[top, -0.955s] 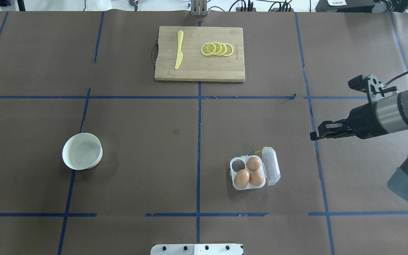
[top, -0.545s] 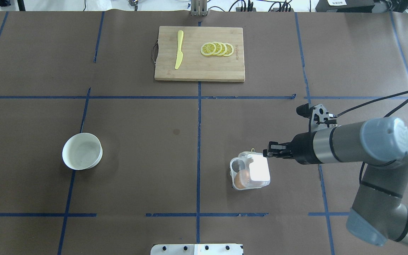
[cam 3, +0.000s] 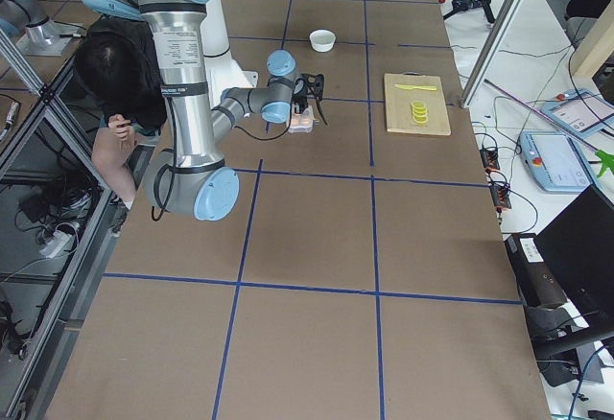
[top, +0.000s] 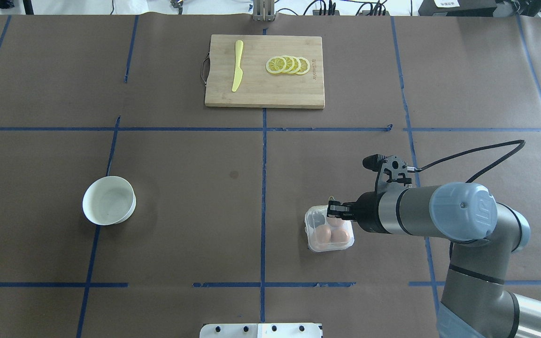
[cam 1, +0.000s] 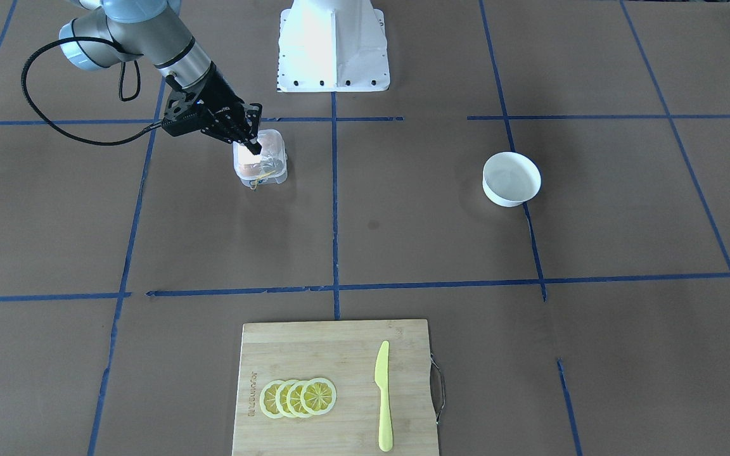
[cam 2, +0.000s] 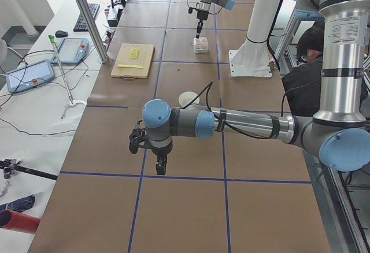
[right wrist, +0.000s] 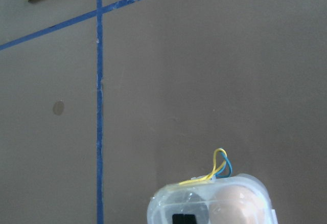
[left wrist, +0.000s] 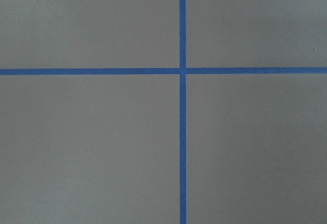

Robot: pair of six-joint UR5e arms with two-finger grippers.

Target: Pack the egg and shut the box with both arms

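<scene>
The clear egg box stands right of the table's centre line, lid down over it. Two orange-brown eggs show through the lid; a third is hidden under my right gripper. That gripper is shut and its tip rests on the lid's far half, seen also in the front view. The right wrist view shows the box, an egg and black fingertips on the lid. My left gripper hangs over bare table far off to the left; I cannot tell whether it is open or shut.
A white bowl stands left of centre. A wooden cutting board at the far middle carries a yellow knife and lemon slices. A yellow and blue band loop sticks out at the box's far edge.
My right arm swept in from the right and pushed the upright lid over onto the box. The lid now lies flat with the gripper tip on it.
</scene>
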